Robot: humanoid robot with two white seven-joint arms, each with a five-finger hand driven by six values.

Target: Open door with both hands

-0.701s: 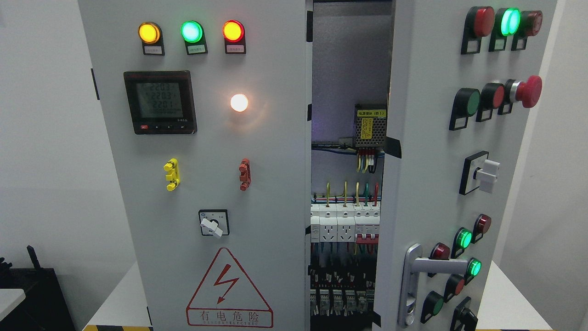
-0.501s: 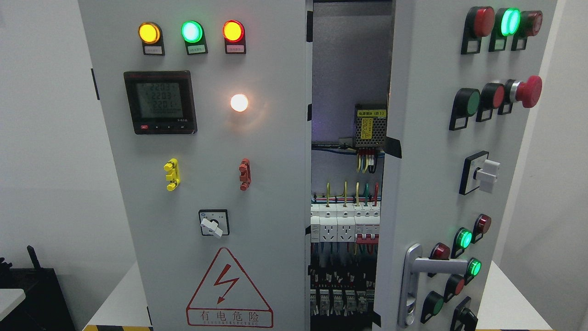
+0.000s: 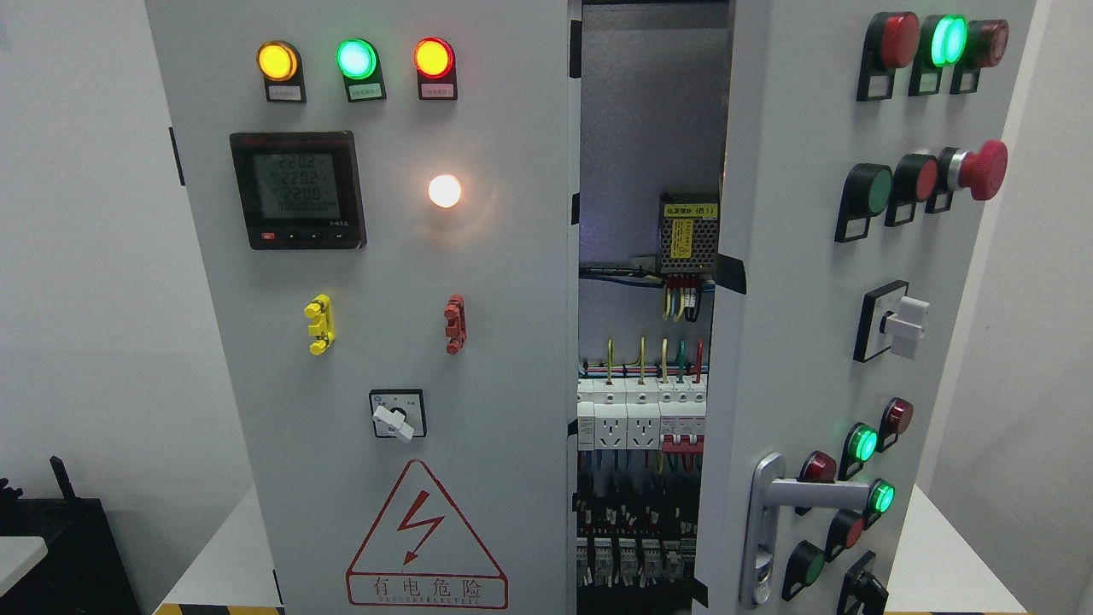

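Head view gives us a grey electrical cabinet [image 3: 384,342] filling most of the picture, and neither of our hands shows anywhere, so we cannot tell how their fingers stand or how the doors lie relative to them. Largest is the left door [image 3: 478,282], shut flat toward us and spanning from about 9 o'clock to the centre. Next comes the right door [image 3: 794,342], at 3 o'clock, swung partly outward so that its face is angled to us and a tall gap opens between the two doors. Through that gap, at the centre and running toward 6 o'clock, we see the cabinet interior [image 3: 640,128] with a small metal power supply [image 3: 688,235] and, below it, a row of white breakers [image 3: 640,418] with coloured wires. On the left door at 10 o'clock sits a black digital meter [image 3: 297,190], lit, and at 7 o'clock a red triangular warning sign [image 3: 424,534]. The silver lever handle [image 3: 790,495] of the right door lies at 5 o'clock, its lever pointing horizontally right. Smaller still, amber, green and red indicator lamps [image 3: 356,58] glow at 11 o'clock, and a red mushroom button [image 3: 982,169] juts out at 2 o'clock.
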